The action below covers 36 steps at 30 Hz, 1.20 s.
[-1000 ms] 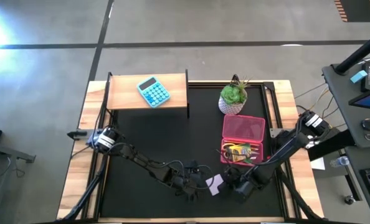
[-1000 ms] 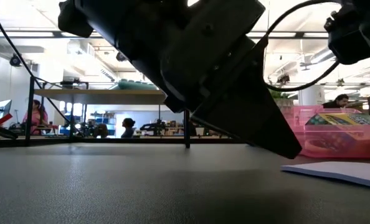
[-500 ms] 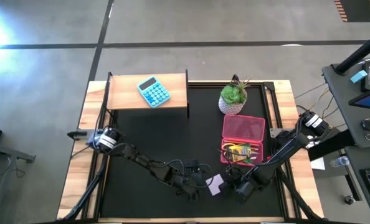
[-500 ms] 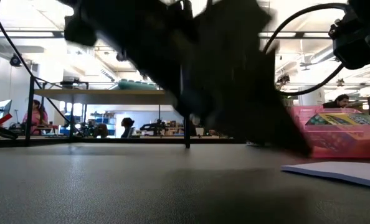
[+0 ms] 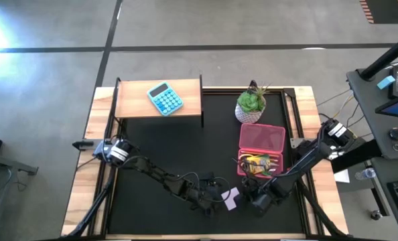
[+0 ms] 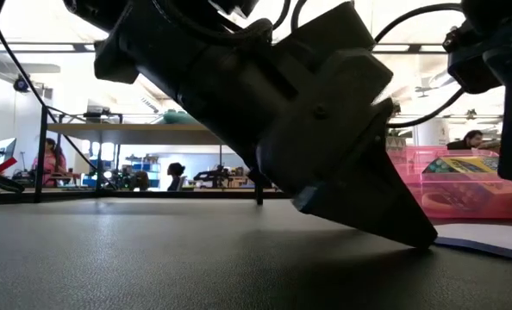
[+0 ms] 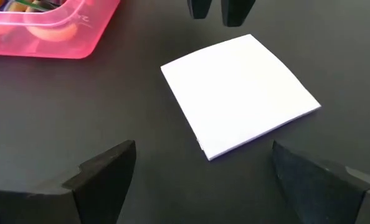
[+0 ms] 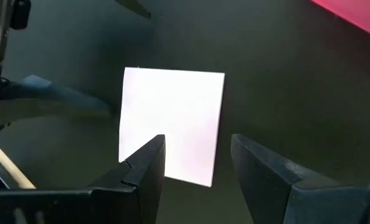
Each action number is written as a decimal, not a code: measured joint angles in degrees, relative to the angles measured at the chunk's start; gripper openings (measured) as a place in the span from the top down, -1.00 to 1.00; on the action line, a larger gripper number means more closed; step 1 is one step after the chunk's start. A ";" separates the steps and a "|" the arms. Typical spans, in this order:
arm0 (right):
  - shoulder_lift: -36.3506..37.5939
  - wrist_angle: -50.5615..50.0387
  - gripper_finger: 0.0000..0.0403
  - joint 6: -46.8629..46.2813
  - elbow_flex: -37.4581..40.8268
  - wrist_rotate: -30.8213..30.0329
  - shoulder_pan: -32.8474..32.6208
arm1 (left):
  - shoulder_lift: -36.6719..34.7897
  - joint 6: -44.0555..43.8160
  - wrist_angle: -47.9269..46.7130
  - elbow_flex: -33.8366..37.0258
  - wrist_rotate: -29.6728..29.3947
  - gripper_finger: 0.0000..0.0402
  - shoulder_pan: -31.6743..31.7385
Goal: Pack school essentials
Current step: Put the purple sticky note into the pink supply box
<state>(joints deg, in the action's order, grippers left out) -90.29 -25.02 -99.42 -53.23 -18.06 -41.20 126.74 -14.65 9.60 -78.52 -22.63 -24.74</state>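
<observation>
The lilac square notepad [image 5: 230, 197] lies flat on the black mat near the table's near edge. It is also in the left wrist view [image 7: 238, 93], the right wrist view [image 8: 172, 121] and the low view [image 6: 489, 238]. My left gripper [image 5: 209, 199] [image 7: 207, 180] is open wide and low over the mat, just left of the pad. My right gripper [image 5: 252, 199] [image 8: 197, 165] is open on the pad's right side, fingers over its edge and raised above it [image 6: 497, 86]. The crayon box and pens lie in the pink case's tray [image 5: 258, 165].
The open pink case [image 5: 260, 150] stands right of centre, its lid toward the far side. Beyond it is a green plant in a white pot [image 5: 251, 106]. A light-blue calculator [image 5: 165, 98] lies on a wooden shelf at the far left. Bare black mat fills the middle.
My left gripper has dropped closer to the mat and edged right toward the notepad. The notepad has stayed where it was.
</observation>
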 joint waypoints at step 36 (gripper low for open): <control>-4.10 3.76 0.14 3.01 0.24 3.08 1.98 | 2.22 0.06 5.42 -0.20 0.04 -0.78 0.38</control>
<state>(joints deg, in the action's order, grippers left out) -94.39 -21.26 -96.41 -52.99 -14.98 -39.22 128.97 -14.59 15.02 -78.72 -22.59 -24.36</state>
